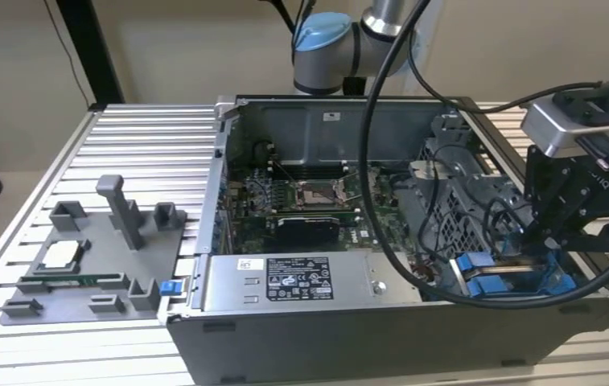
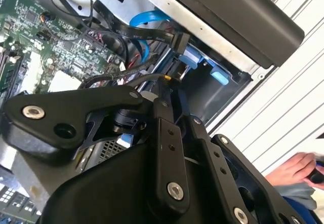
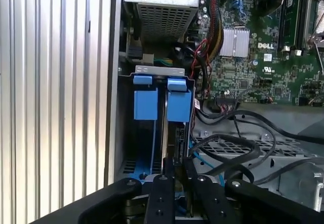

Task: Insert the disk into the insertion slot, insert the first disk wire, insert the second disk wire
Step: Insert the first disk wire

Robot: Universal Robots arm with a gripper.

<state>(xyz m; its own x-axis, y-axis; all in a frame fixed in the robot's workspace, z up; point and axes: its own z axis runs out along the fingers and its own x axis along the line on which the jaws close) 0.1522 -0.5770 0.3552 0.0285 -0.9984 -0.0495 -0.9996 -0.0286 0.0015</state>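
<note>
The disk point(image 3: 164, 125) stands on edge in the insertion slot point(image 3: 126, 138) at the case's front corner, at the exterior view's right. Its blue carrier point(image 3: 179, 102) shows beside another blue tab point(image 3: 145, 102). In the exterior view the carrier point(image 1: 487, 277) lies just under my gripper point(image 1: 542, 245). In both wrist views the gripper point(image 3: 172, 167) has its fingers drawn together over the disk's end, and a black disk wire point(image 2: 126, 79) runs right up to the tips point(image 2: 167, 82). Another black connector point(image 2: 179, 41) and a blue cable point(image 2: 147, 17) hang beyond.
The open computer case point(image 1: 218, 161) sits on a slatted metal table point(image 1: 133, 137), with the grey power-supply box point(image 1: 282, 283) along its front. Loose black cables point(image 3: 243, 143) cross the drive cage. A grey parts fixture point(image 1: 79, 273) lies at the exterior view's left. A person's hand point(image 2: 293, 171) rests nearby.
</note>
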